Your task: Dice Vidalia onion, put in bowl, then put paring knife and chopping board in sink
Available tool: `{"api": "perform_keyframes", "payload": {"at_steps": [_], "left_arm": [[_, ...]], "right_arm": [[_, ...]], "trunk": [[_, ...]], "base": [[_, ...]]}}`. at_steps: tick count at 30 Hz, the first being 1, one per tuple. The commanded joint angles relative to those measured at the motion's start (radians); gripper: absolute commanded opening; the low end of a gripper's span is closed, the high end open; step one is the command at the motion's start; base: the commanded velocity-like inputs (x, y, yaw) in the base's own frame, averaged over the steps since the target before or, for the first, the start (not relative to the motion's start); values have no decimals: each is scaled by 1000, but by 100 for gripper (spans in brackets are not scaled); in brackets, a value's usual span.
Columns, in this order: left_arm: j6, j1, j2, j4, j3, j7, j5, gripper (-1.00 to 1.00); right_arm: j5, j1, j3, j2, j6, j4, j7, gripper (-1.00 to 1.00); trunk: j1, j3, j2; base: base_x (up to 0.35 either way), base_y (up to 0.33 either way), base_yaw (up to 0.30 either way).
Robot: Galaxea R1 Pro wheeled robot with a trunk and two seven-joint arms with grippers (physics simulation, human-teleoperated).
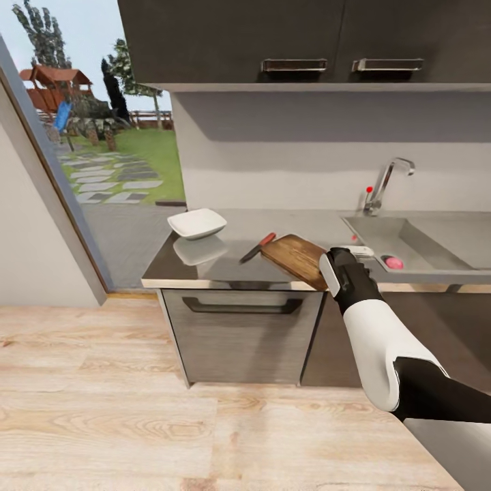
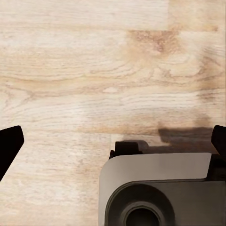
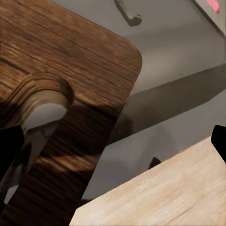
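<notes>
The brown chopping board (image 1: 294, 257) lies on the countertop (image 1: 225, 269), its slot-handle end (image 3: 44, 110) jutting past the front edge. The paring knife (image 1: 257, 247), red-handled, rests against the board's left side. My right gripper (image 1: 341, 264) hovers at the board's handle corner; in the right wrist view the right gripper (image 3: 113, 146) is open, its dark fingertips (image 3: 9, 143) spread wide over the slot. The white bowl (image 1: 197, 223) sits at the counter's left end. A small pink lump, the onion (image 1: 392, 262), lies in the sink (image 1: 436, 240). My left gripper (image 2: 113, 141) is open above the floor.
A chrome faucet (image 1: 386, 183) with a red knob stands behind the sink. Dark cabinets (image 1: 300, 41) hang above, and a drawer front (image 1: 242, 327) sits below the counter. A glass door (image 1: 102, 157) to the garden is at left. The wood floor (image 1: 136, 409) lies open before the counter.
</notes>
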Motion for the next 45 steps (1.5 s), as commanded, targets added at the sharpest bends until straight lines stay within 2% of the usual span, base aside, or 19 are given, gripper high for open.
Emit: {"api": "perform_keyframes", "payload": {"at_steps": [1,19,20,45], "left_arm": [[-3,0,0,1,0,0,2,100],[-3,0,0,1,-1,0,2,100],[-3,0,0,1,-1,0,2,100],[-3,0,0,1,-1,0,2,100]], "right_arm": [[0,-1,-3,1,4,-1,-2,100],[0,-1,-4,-1,3,23,-2,100],[0,-1,-4,-1,2,23,-2,-100],[2,0,-5,-5,-11,24,-3,-100]], "trunk": [[0,-3,0],[0,-28,0],[0,-28,0],[0,-29,0]], "base": [[17,11,0],[1,1,0],[0,0,0],[0,0,0]]}}
